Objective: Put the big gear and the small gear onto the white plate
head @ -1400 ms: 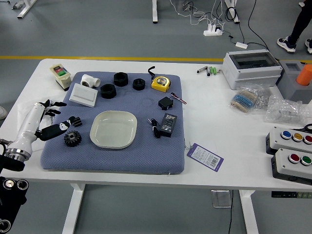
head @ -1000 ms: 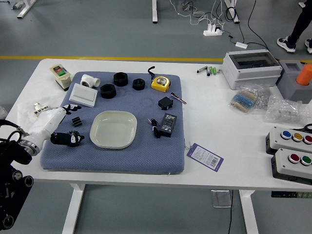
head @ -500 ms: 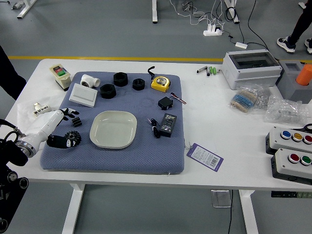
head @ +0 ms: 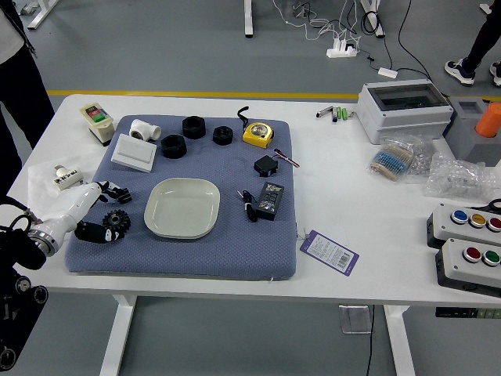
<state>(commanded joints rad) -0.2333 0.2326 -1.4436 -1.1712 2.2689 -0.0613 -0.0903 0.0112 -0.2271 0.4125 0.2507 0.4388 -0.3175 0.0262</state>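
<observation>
My left hand [head: 112,210] reaches in low over the left part of the blue mat, its fingers spread. Its upper fingers lie at the small black gear [head: 124,197] and partly cover it. The lower black digit touches or nearly touches the left side of the big black gear [head: 118,220], which lies flat on the mat. Just right of both gears is the white plate [head: 182,208], with nothing on it. My right hand is out of view.
Behind the plate lie a white box [head: 134,153], black rings [head: 174,146] and a tape measure [head: 257,135]. A black adapter [head: 270,201] is right of it. A small white bottle [head: 67,177] stands by my left hand. A person stands at the table's far left.
My left hand has swung down and in toward the gears, its upper fingers now over the small gear. At the upper left a person has stepped into view.
</observation>
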